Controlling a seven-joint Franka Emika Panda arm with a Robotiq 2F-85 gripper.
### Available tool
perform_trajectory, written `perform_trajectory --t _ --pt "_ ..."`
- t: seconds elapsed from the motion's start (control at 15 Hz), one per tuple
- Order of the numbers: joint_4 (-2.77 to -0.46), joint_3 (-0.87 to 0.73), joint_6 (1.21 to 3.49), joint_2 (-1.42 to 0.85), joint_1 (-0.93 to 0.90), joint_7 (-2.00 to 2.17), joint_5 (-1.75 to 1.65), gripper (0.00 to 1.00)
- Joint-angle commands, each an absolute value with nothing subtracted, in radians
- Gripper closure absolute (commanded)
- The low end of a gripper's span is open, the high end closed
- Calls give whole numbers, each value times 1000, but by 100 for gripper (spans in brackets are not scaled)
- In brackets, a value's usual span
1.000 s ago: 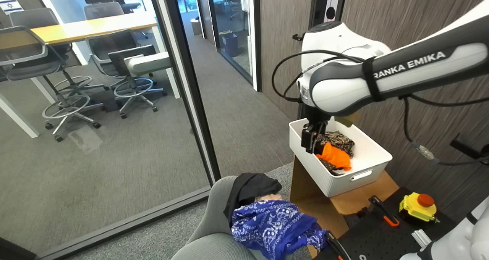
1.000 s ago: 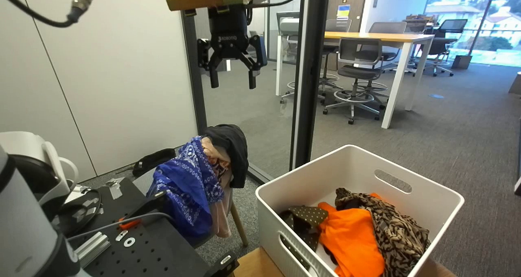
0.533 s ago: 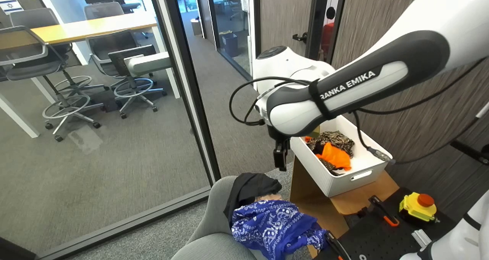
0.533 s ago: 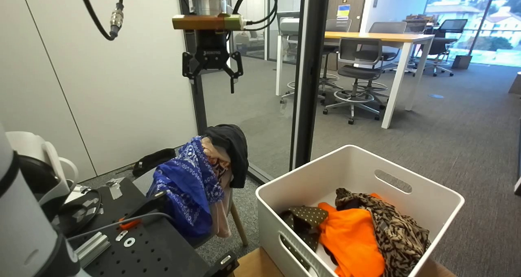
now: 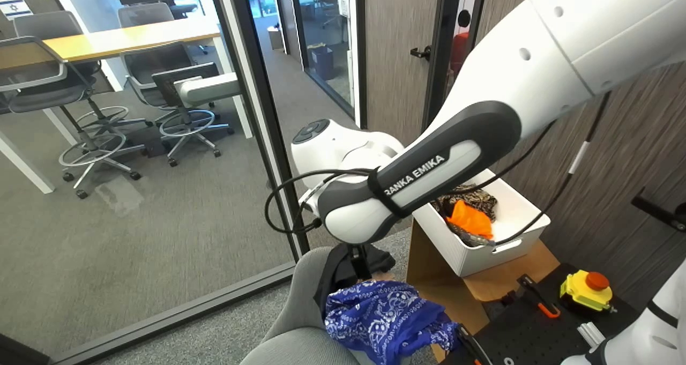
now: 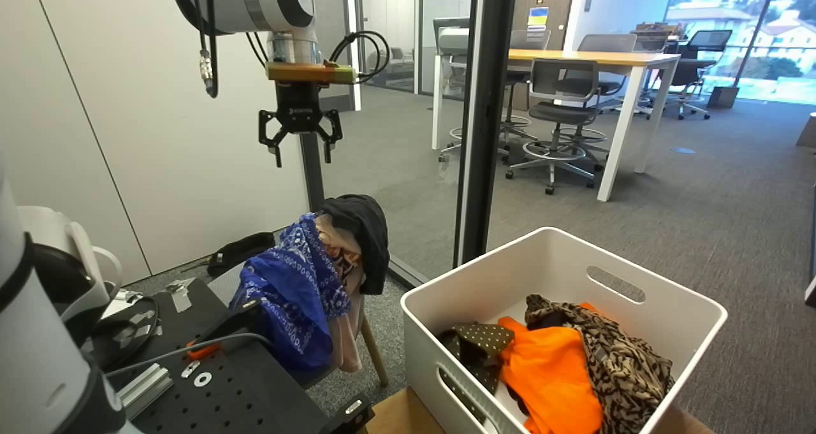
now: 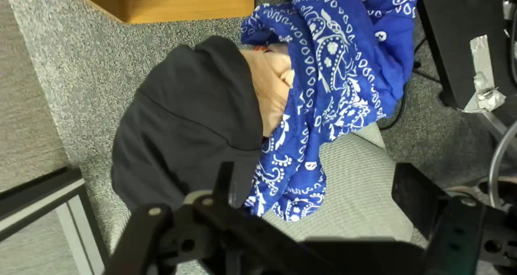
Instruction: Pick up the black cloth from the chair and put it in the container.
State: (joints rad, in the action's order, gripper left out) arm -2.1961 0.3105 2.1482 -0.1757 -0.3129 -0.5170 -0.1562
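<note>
The black cloth [image 5: 336, 268] lies draped over the back of the grey chair [image 5: 300, 298]. It also shows in the other views [image 6: 366, 230] [image 7: 190, 117]. A blue patterned bandana [image 6: 287, 300] and a peach cloth [image 6: 335, 236] lie against it on the chair. My gripper [image 6: 303, 161] is open and empty, above the chair and apart from the cloths. In the wrist view my gripper [image 7: 315, 174] spans the bandana's end and the chair seat [image 7: 359, 186], with the black cloth towards its left finger. The white container [image 6: 510, 274] holds orange, leopard-print and dotted cloths.
The container stands on a wooden stand [image 5: 536, 260] beside the chair. A black perforated table [image 6: 223, 392] with tools and a cable is near the chair. A dark glass-wall frame post [image 6: 488, 122] stands behind. A yellow emergency-stop box [image 5: 584, 292] sits on the table.
My arm has swung away from the container to the chair, and the gripper has come lower. The gripper stays open. The cloths and the container have not moved.
</note>
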Motion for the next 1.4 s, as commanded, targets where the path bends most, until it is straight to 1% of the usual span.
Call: perform_trajectory --t 0.0,0.33,0.53,0.87,1.33 --pt "-2043 337 2130 -351 -335 -607 -258 0" --pt "-1879 329 2111 -565 -371 -757 -419 0" --pt "-1797 321 2096 -650 -388 -872 -495 0" --pt "-1743 309 2122 -711 -416 -997 -577 0" --pt "-1730 280 2141 -746 -454 -989 -666 0"
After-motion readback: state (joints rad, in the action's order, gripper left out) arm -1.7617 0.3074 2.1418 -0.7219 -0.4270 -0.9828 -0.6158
